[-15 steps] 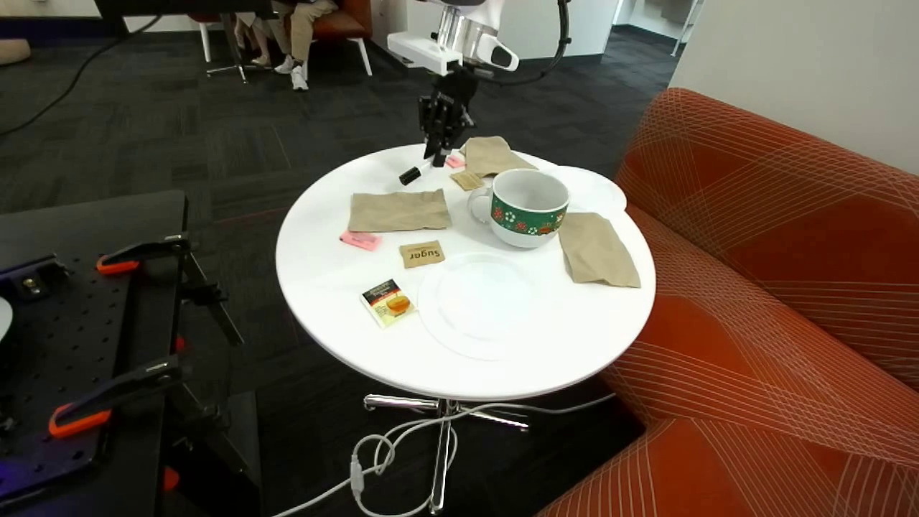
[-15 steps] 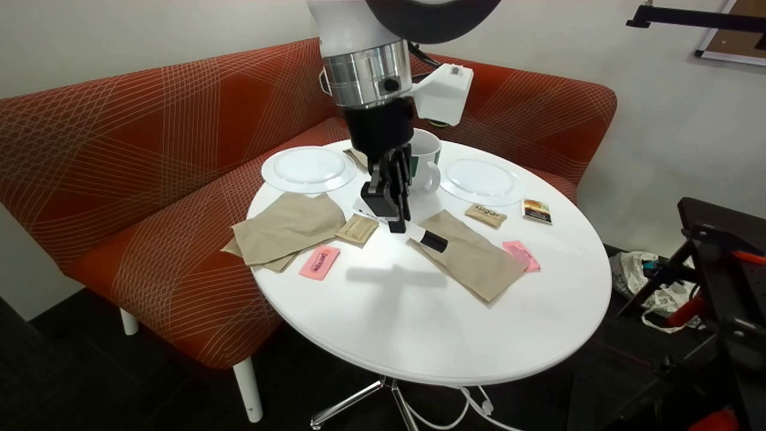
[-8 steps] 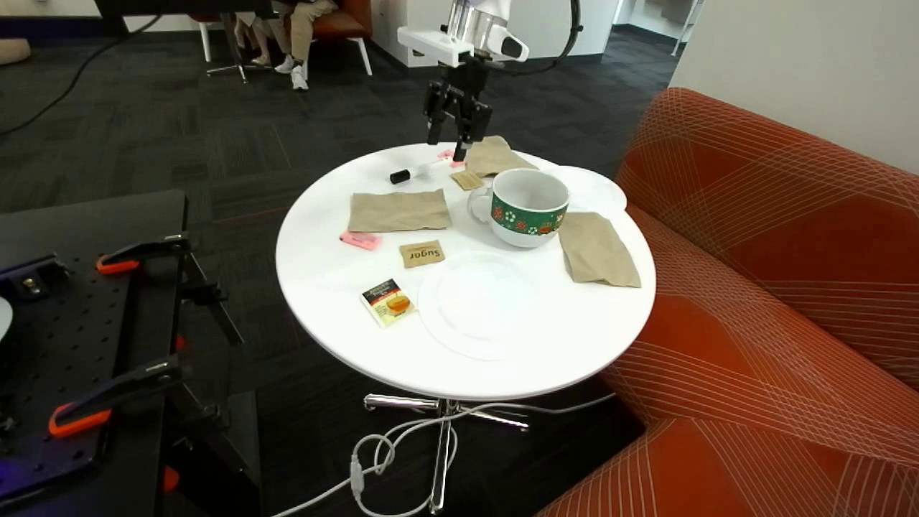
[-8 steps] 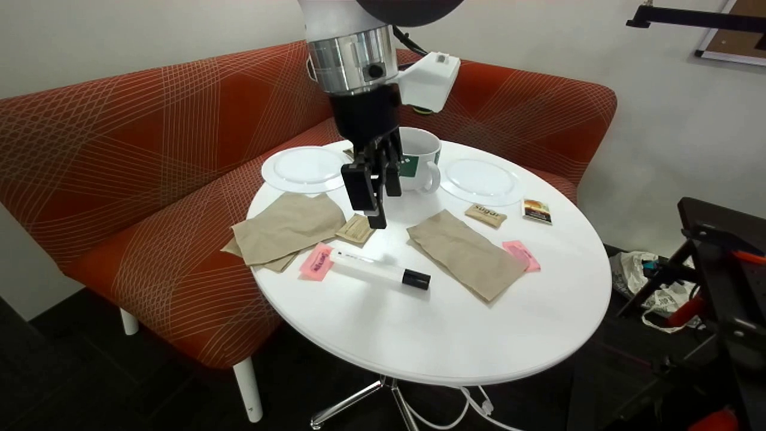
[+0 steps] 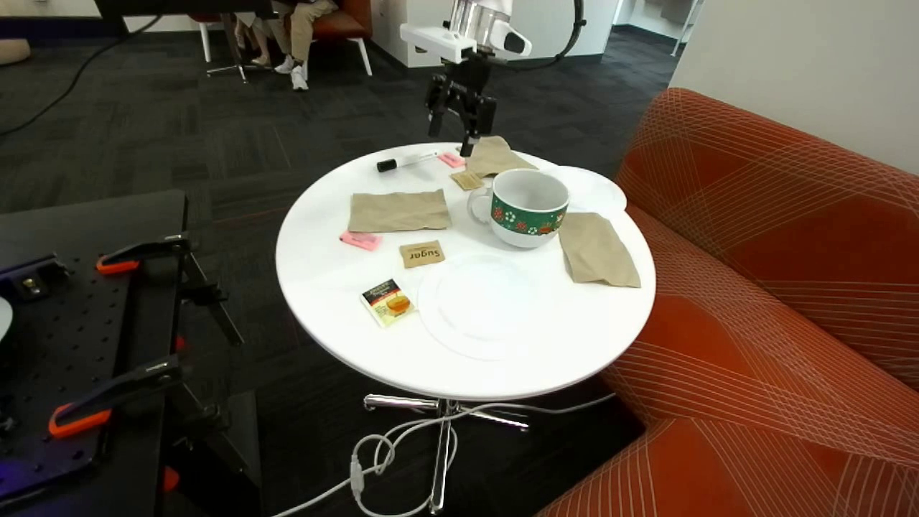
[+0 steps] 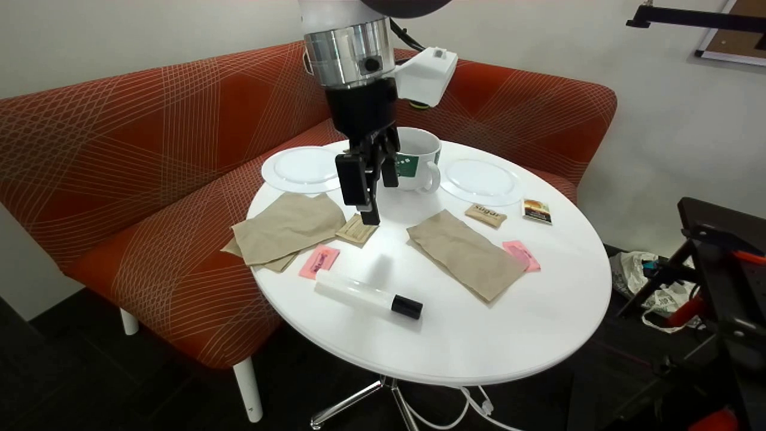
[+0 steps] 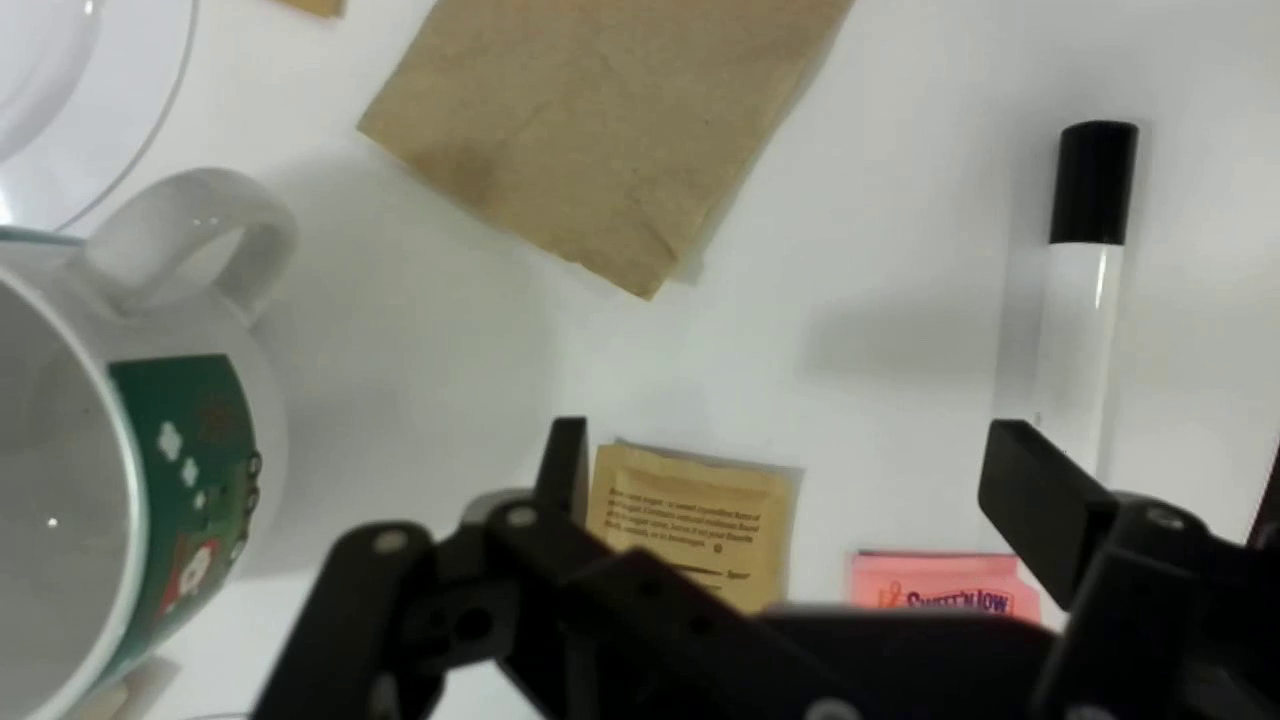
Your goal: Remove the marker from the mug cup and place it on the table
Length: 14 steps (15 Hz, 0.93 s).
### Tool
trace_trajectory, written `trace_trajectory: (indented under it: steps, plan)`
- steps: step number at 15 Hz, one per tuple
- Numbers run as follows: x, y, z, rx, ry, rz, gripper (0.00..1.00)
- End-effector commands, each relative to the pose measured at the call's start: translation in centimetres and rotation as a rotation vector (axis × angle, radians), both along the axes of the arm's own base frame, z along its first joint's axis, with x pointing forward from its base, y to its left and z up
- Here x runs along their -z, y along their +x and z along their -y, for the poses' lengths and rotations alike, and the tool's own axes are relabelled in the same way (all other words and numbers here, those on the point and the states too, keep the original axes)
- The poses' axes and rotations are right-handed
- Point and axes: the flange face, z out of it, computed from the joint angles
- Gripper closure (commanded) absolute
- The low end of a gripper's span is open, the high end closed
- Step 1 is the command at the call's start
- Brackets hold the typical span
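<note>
Lower mid-frame, slim white black-capped marker lying on round white table. Black gripper: jaws apart, nothing btwn. Rec: retract straight up, slow, chk for roll.

The tool spans the lower frame, jaws parted. Marker lies at right; mug cup at left.

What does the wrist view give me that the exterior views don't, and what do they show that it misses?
Only the wrist view: separate words in the small print on a brown packet.
Only the exterior views, both of them: the bench and the black-and-yellow packet.
Shared: the marker lying on the table, the mug cup, and the open gripper.
</note>
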Motion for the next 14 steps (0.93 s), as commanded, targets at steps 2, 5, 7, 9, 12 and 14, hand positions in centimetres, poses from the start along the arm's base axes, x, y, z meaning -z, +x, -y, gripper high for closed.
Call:
trace_trajectory:
  steps: [2,5,7,9,12,14]
  plan:
    - [-0.40,0.28,-0.16,-0.010,-0.019,-0.006,0.00]
    - [-0.42,0.26,-0.15,-0.011,-0.017,-0.005,0.00]
    - [-0.41,0.23,-0.14,-0.011,-0.016,-0.006,0.00]
    - [-0.38,0.21,-0.11,-0.011,-0.017,-0.006,0.00]
    - [-0.37,0.16,-0.11,-0.013,-0.015,-0.007,0.00]
    - [-0.37,0.16,-0.09,-0.012,-0.012,-0.006,0.00]
